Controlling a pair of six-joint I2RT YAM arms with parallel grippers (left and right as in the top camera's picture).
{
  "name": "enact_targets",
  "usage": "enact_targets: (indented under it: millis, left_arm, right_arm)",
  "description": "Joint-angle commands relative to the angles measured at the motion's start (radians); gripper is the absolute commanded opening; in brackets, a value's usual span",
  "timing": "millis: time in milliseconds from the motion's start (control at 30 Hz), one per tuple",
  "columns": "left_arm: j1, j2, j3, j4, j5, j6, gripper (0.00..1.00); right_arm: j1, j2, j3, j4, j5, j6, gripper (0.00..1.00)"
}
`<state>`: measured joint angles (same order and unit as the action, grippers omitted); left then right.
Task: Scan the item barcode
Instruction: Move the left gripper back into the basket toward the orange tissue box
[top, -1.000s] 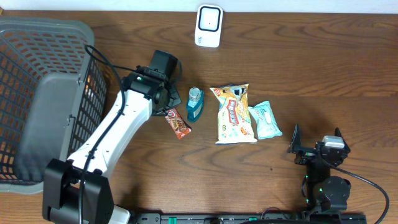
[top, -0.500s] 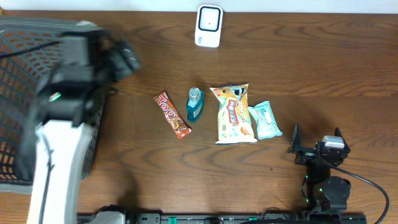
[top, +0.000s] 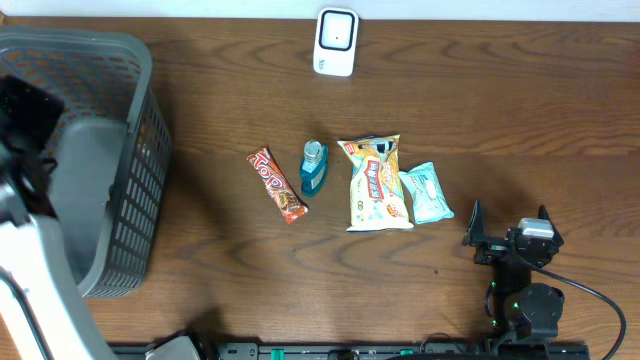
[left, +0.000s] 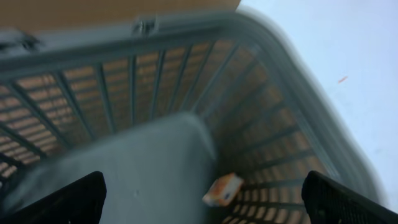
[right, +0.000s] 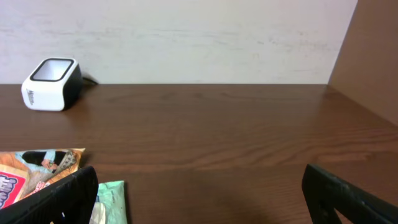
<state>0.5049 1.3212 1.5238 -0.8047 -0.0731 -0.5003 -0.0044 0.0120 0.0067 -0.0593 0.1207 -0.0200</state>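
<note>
Inventory of my bench. My left gripper (left: 202, 179) hangs over the basket (top: 140, 60) at the 9 o'clock edge of the table (top: 500, 110); its jaws are spread wide and grip nothing. Below it, on the basket floor by the mesh wall, lies one small orange pack (left: 222, 190), blurred, its label unreadable. My right gripper (top: 508, 235) sits at 4 o'clock, low near the table edge, jaws fully apart and empty. The scanner (top: 336, 42) is a white unit with a dark window at 12 o'clock, against the far edge. Four items lie in a row at the table centre, from the 9 o'clock side to the 3 o'clock side: a candy bar (top: 276, 185) on a slant; a teal bottle (top: 314, 168) just beside it; a snack bag (top: 377, 185); and a pale green packet (top: 427, 192) touching the bag. All four lie well apart from both grippers and the scanner.
</note>
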Motion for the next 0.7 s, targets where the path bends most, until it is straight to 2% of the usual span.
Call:
enact_targets:
  millis: [0, 100, 200, 333, 433, 667]
  left_arm:
    - [0.059, 0.134, 0.003, -0.005, 0.316, 0.116, 0.98]
    - [0.072, 0.293, 0.003, -0.010, 0.564, 0.339, 0.98]
    - [0.070, 0.404, 0.003, -0.026, 0.661, 0.469, 0.98]
    - [0.069, 0.507, 0.003, -0.027, 0.665, 0.552, 0.98]
    - [0.067, 0.559, 0.003, -0.009, 0.664, 0.568, 0.98]
    - [0.053, 0.579, 0.003, 0.030, 0.664, 0.663, 0.98]
  right_arm:
    - [0.005, -0.005, -0.001, -0.004, 0.000, -0.015, 0.99]
    - [0.005, -0.005, -0.001, -0.004, 0.000, -0.015, 0.99]
    - [0.005, -0.005, -0.001, -0.004, 0.000, -0.015, 0.99]
    - [0.005, -0.005, -0.001, -0.004, 0.000, -0.015, 0.99]
    - [0.005, -0.005, -0.001, -0.004, 0.000, -0.015, 0.99]
    - [0.005, -0.005, -0.001, -0.004, 0.000, -0.015, 0.99]
